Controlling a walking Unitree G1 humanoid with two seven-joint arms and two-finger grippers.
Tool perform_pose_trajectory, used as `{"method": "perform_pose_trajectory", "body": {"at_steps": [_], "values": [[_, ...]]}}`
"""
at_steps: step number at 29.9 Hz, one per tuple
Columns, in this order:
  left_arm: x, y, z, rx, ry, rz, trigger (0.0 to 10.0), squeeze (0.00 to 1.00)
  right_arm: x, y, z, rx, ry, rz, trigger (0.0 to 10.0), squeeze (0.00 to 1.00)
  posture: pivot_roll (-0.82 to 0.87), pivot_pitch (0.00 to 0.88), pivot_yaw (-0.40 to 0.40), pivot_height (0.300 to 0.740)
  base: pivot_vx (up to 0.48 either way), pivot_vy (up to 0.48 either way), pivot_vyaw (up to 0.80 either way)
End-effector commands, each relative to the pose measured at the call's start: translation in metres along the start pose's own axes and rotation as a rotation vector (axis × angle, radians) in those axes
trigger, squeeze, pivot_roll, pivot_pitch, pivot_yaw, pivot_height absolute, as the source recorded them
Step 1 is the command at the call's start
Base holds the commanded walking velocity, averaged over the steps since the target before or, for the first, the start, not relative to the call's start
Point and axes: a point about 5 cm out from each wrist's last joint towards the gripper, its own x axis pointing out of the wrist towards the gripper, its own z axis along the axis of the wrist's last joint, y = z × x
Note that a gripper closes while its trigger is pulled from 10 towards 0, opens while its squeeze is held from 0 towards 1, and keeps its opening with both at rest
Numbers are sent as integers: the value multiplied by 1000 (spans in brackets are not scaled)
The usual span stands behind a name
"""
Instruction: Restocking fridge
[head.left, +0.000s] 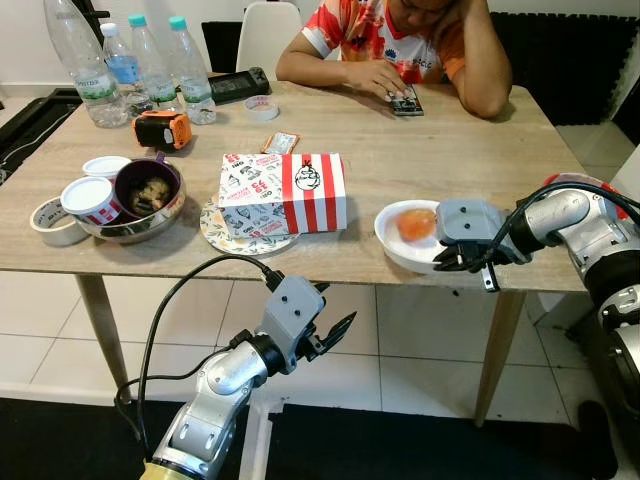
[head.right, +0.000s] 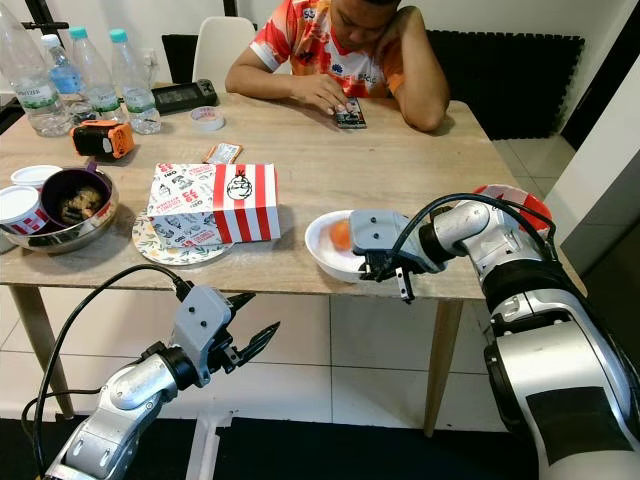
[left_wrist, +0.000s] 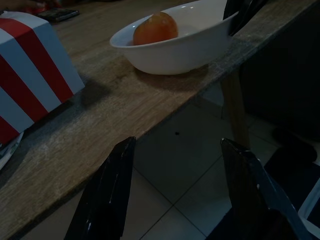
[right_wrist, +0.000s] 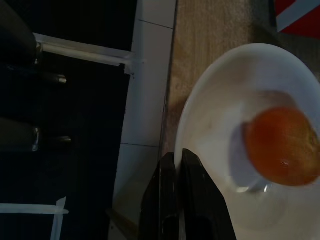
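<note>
Right gripper (right_wrist: 175, 165) pinching near rim of white bowl (head.left: 400, 250), fingers pressed together on it, at front edge of wooden table (head.left: 470, 150). Orange fruit (head.left: 416, 224) in bowl, just beyond fingertips. Left gripper (head.left: 335, 330) spread, below table edge, striped carton (head.left: 285, 193) beyond and above.
</note>
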Motion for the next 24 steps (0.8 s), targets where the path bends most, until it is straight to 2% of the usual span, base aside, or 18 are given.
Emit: {"method": "perform_pose_trajectory", "body": {"at_steps": [1, 9, 15, 21, 22, 24], "values": [[2, -3, -3, 0, 6, 1, 10000, 0, 4, 1, 0, -17, -5, -20, 0, 0, -55, 100, -31, 740, 0, 0, 0], [1, -1, -5, 8, 11, 5, 10000, 0, 5, -5, 1, -6, 4, -130, 0, 0, -55, 97, -29, 740, 0, 0, 0], [3, 1, -4, 11, 8, 11, 10000, 0, 7, -5, -7, -36, 74, -207, 0, 0, -52, 92, -34, 740, 0, 0, 0], [1, 3, -6, 10, 10, 22, 10000, 0, 9, -6, -13, -18, 110, -275, 0, 0, -54, 94, -35, 740, 0, 0, 0], [2, 3, -5, 9, 10, 23, 10000, 0, 10, -7, -14, -21, 120, -290, 1608, 0, -55, 95, -33, 740, 0, 0, 0], [2, 3, -5, 9, 9, 24, 10000, 0, 10, -7, -14, -22, 127, -301, 1608, 0, -55, 95, -33, 740, 0, 0, 0]]}}
